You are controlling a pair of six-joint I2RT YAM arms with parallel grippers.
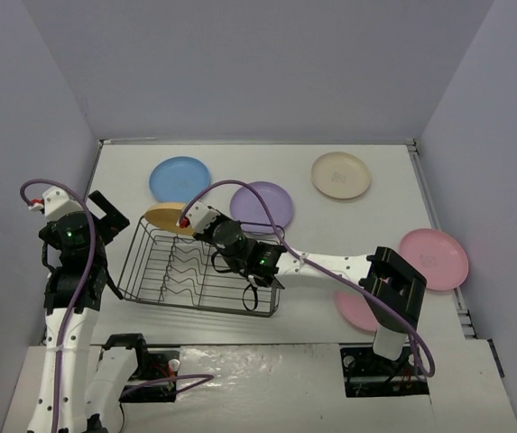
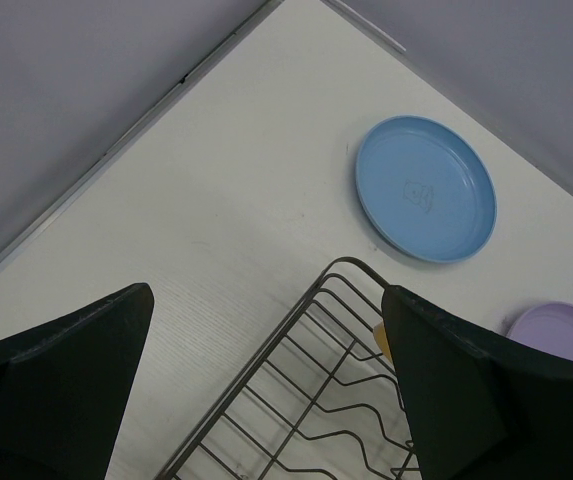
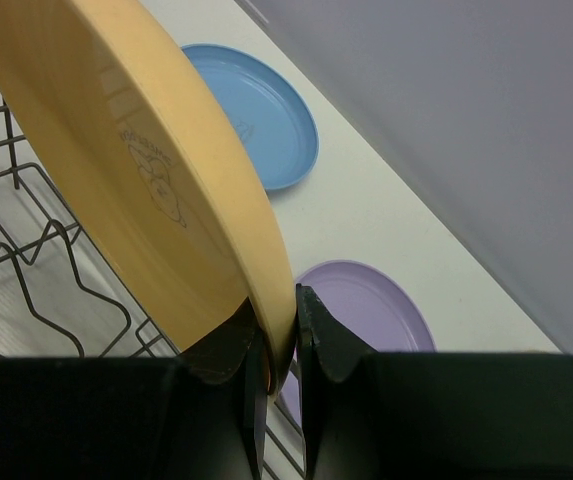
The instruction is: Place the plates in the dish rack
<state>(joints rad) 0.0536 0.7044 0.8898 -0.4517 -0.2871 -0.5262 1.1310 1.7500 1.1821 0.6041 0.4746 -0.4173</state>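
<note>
The step in hand is loading the yellow-orange plate (image 3: 136,180). The right claw (image 3: 281,335) is clamped on its rim, one finger on each face, and holds it tilted on edge over the far side of the dish rack (image 1: 199,271), which sits toward the left edge of the worktop (image 1: 240,162). No plate shows in the rack's slots, so this looks like the first of six.

The left claw (image 2: 266,295) hangs spread wide and holds nothing, above the rack's far-left corner.

The blue plate (image 1: 179,179) lies flat toward the far-left corner, the purple plate (image 1: 263,206) just beyond the right end of the rack's far side and the cream plate (image 1: 341,175) near the far edge. One pink plate (image 1: 434,259) lies at the right edge; the other pink plate (image 1: 357,311) lies nearer, partly under the right arm.

Next, I judge, the plate must be stood more upright, its lower rim lined up with a gap between the wavy dividers, then lowered before release.
</note>
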